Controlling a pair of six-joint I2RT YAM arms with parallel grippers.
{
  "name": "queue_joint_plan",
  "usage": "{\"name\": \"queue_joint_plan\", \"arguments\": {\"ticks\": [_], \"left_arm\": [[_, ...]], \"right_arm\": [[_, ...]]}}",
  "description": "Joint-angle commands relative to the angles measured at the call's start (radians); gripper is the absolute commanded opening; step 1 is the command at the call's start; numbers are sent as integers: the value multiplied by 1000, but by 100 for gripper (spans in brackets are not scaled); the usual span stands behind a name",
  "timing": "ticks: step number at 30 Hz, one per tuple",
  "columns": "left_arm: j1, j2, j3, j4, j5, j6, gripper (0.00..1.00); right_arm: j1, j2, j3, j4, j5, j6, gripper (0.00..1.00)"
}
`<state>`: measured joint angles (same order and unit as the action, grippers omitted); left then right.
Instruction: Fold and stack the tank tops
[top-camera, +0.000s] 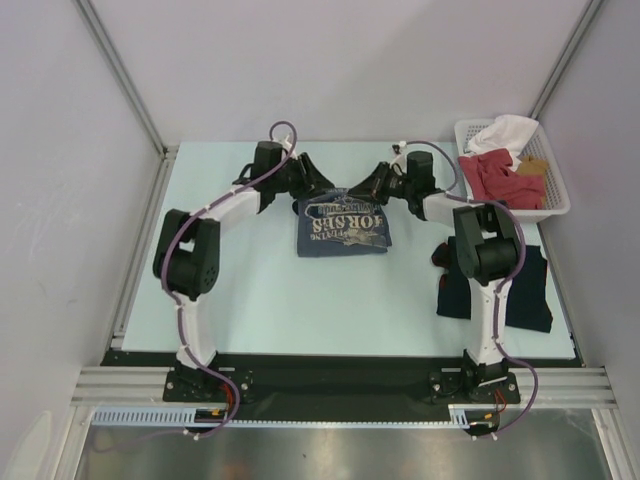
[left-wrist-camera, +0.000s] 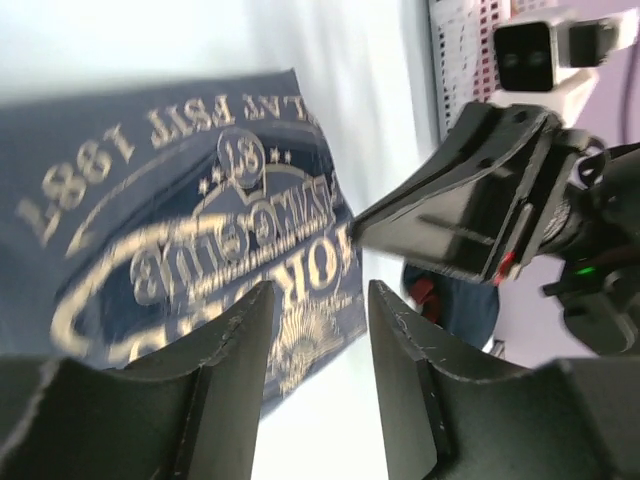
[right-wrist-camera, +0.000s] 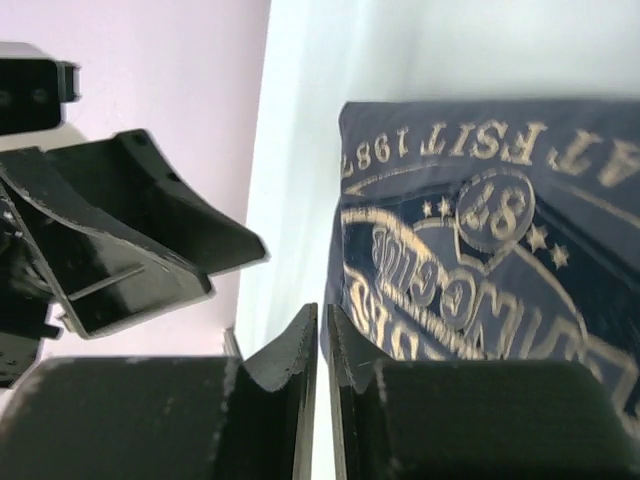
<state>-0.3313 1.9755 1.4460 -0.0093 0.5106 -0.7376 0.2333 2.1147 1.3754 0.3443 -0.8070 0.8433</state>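
The slate-blue tank top (top-camera: 342, 228) with pale lettering lies folded into a flat rectangle at mid-table. It also fills much of the left wrist view (left-wrist-camera: 180, 200) and the right wrist view (right-wrist-camera: 480, 230). My left gripper (top-camera: 320, 190) hovers over its far left corner, part open with cloth and table showing between the jaws (left-wrist-camera: 318, 300). My right gripper (top-camera: 370, 187) hangs at the far right corner, its jaws (right-wrist-camera: 322, 315) a narrow slit apart with nothing in them, the cloth's edge just beside one finger. The dark navy tank top (top-camera: 495, 285) lies spread at the right, partly under the right arm.
A white basket (top-camera: 560, 205) at the back right holds a red garment (top-camera: 495, 178) and a white garment (top-camera: 508, 133). The two grippers face each other closely over the folded top. White walls close off the table's sides and back.
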Motion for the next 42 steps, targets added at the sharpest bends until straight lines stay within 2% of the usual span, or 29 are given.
{"name": "queue_joint_plan", "arguments": {"ticks": [1,7,11,14,15,18,19,20,21,25,26,30,34,35,37,42], "left_arm": [[-5,141,49,57,59,-77,47],[12,301,44,46,6,-77,45],[28,309,19,42,-32,-56,44],[35,231,14,17,-44,-22,46],[35,206,17,-24,-66,-4,47],[35,87,7,-104,-136,75,62],[35,57,-1,-121,-155,87,65],[35,2,-10,-156,-202,101,71],[34,-22,-28,-173,-222,127,74],[34,-104,-61,-265,-332,181,89],[34,-118,-65,-296,-371,188,91],[32,-93,-75,-327,-393,208,99],[23,-40,-69,-307,-377,201,100],[21,-12,-61,-304,-374,196,100],[17,17,-36,-296,-357,188,100],[5,106,10,-276,-328,169,100]], "right_arm": [[18,148,60,97,-21,109,12],[-5,303,110,76,28,132,10],[-18,294,100,35,49,99,11],[-23,236,91,33,23,80,14],[-26,208,87,27,19,70,18],[-26,87,68,-57,46,-28,32],[-29,58,62,-133,61,-62,35],[-29,-5,60,-174,102,-94,39],[-31,-28,56,-215,124,-158,48],[-43,-134,48,-434,285,-289,68],[-46,-145,54,-468,314,-312,76],[-45,-151,88,-645,474,-420,83],[-32,-86,131,-718,554,-466,89],[-29,-73,143,-729,568,-475,95],[-15,-36,171,-740,585,-480,96],[6,39,226,-737,554,-481,85]]}}
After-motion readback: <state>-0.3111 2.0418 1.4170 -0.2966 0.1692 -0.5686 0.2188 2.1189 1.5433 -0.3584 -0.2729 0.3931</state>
